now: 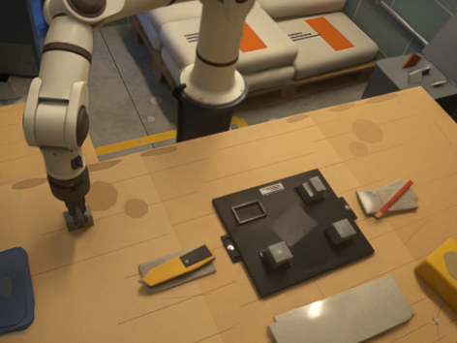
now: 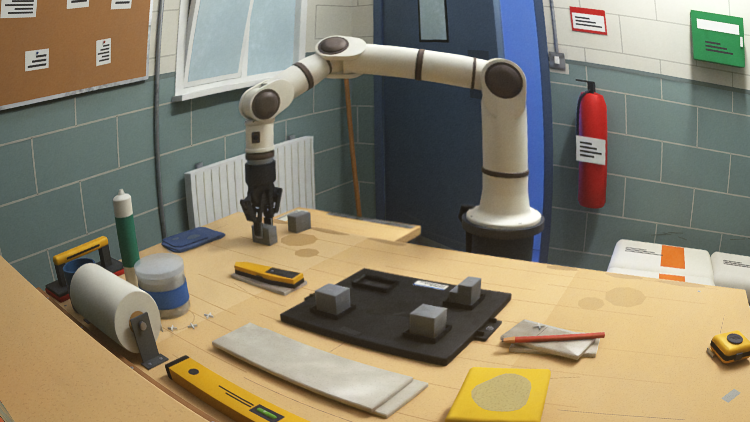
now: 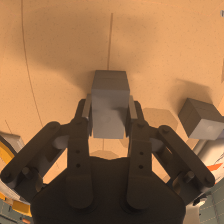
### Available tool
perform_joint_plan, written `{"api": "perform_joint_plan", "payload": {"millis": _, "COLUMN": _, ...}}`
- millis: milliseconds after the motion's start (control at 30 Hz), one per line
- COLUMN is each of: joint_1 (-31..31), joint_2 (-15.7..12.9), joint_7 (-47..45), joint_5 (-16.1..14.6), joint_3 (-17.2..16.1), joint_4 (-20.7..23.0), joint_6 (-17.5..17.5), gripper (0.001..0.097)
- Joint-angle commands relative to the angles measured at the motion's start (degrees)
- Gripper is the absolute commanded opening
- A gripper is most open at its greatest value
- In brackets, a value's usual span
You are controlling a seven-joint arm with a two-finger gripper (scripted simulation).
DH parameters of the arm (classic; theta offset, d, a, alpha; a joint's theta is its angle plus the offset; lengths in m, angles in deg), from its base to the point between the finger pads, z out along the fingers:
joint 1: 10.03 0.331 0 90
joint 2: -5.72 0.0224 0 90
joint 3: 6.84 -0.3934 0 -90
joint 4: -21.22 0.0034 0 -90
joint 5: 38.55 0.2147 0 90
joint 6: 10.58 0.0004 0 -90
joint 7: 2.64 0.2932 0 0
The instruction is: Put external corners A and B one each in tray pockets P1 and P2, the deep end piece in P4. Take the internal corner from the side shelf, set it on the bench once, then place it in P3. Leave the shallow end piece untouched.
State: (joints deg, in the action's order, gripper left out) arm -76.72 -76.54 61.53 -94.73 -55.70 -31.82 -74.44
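Note:
My gripper (image 1: 76,214) (image 2: 264,227) (image 3: 110,115) is at the far left of the bench, its fingers closed on the two sides of a grey block (image 1: 78,220) (image 2: 266,234) (image 3: 110,103) that rests on the bench top. A second grey block (image 2: 299,221) (image 3: 202,122) sits apart, close beside it. The black tray (image 1: 292,230) (image 2: 396,310) lies mid-bench. Three of its pockets hold grey blocks (image 1: 277,254) (image 1: 342,230) (image 1: 312,186). The fourth pocket (image 1: 249,211) (image 2: 374,282) is empty.
Behind the bench stand the arm's base (image 1: 211,104) and a pallet of sacks (image 1: 271,36). A side shelf (image 1: 411,72) is at the far right corner. A yellow tool on a grey pad (image 1: 178,265) lies between gripper and tray. A blue pad (image 1: 14,288) lies by the left edge.

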Motion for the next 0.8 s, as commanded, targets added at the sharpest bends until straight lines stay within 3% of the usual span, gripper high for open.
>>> {"api": "perform_joint_plan", "payload": {"millis": 0, "joint_1": 0.0, "joint_2": 0.0, "joint_7": 0.0, "joint_5": -0.1, "joint_3": 0.1, "joint_4": 0.0, "joint_6": 0.0, "gripper": 0.027}}
{"api": "perform_joint_plan", "payload": {"millis": 333, "joint_1": 0.0, "joint_2": 0.0, "joint_7": 0.0, "joint_5": -0.1, "joint_3": 0.1, "joint_4": 0.0, "joint_6": 0.0, "gripper": 0.008}}
{"api": "perform_joint_plan", "payload": {"millis": 767, "joint_1": -0.1, "joint_2": 0.9, "joint_7": 0.0, "joint_5": 0.3, "joint_3": -0.2, "joint_4": -0.2, "joint_6": -0.7, "gripper": 0.008}}
